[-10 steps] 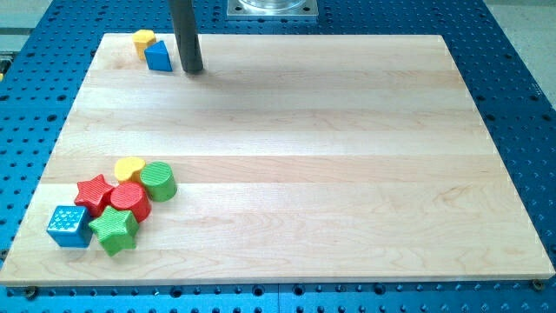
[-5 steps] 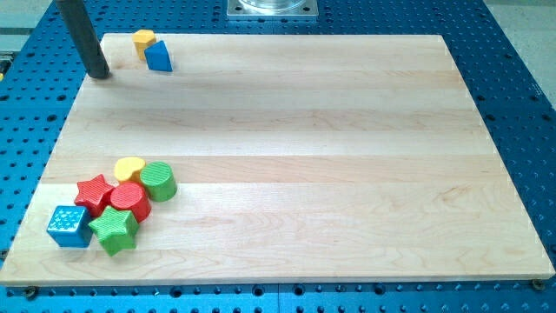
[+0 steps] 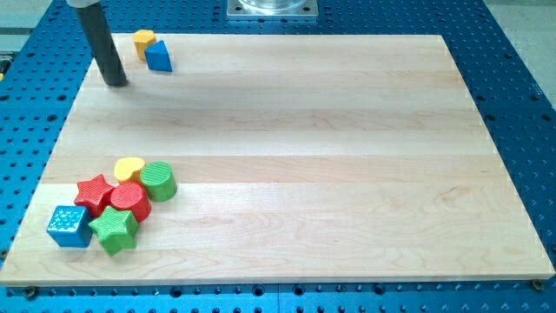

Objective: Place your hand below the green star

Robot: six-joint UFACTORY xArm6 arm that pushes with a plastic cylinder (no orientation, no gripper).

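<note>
The dark rod comes down from the view's top left, and my tip (image 3: 115, 83) rests on the wooden surface (image 3: 287, 156) near its top left corner; there is no gripper on this arm at all, only the plain rod, so nothing is held. Just to the view's right of the tip, apart from it, sit two small blocks touching each other: a yellow hexagonal block (image 3: 143, 40), and a blue block (image 3: 158, 56) with a slanted top just below and to the right of it. The green star (image 3: 115, 230) lies far from the tip, down at the view's bottom left, the lowest piece in a tight cluster. Pressed against its left side is a blue cube (image 3: 69, 226), directly above it a red cylinder (image 3: 130, 202), and up to the left of that a red star (image 3: 95, 193). A yellow heart-shaped block (image 3: 130, 168) tops the cluster, with a green cylinder (image 3: 159, 181) beside it on the right. The strip of wood between the green star and the bottom edge of the surface is narrow. Around the wood runs a blue perforated base (image 3: 512, 104), and a metal mounting plate (image 3: 272, 8) shows at the view's top centre.
</note>
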